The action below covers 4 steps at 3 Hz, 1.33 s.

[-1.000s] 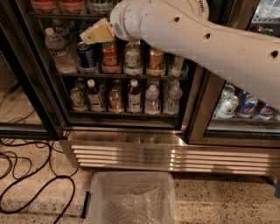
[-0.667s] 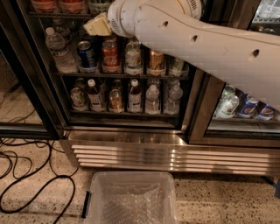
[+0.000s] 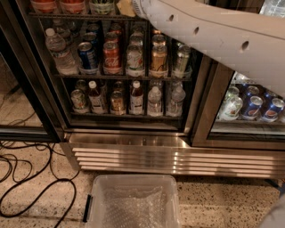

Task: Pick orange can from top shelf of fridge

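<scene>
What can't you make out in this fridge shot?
Camera view:
Claw: at the top edge by the top shelf, mostly cut off.
Orange can: only drink bases show there, cropped by the top edge; cannot single it out.
Right door's upper racks: hidden behind the arm.
</scene>
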### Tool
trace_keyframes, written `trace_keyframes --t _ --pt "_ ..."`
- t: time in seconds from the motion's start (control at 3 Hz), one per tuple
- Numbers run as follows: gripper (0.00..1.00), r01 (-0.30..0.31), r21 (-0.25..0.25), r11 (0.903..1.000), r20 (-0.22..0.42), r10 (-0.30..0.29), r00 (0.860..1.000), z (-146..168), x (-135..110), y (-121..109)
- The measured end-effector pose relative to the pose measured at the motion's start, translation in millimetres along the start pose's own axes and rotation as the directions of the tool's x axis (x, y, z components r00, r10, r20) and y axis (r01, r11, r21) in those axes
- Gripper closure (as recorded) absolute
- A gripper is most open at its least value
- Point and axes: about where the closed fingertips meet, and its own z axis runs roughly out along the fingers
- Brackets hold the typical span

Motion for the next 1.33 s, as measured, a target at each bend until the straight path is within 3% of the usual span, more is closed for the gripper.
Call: trace_keyframes --t 0.33,0.67,1.33 --pt "0.30 0.007 0.091 0.9958 -0.052 -0.002 0.999 7 7 -24" --pt "0.28 0.011 0.155 0.9878 -0.101 0.005 0.995 4 19 -29" --pt "0.25 -0.019 0.147 0.9889 -0.096 0.033 0.995 13 24 -7"
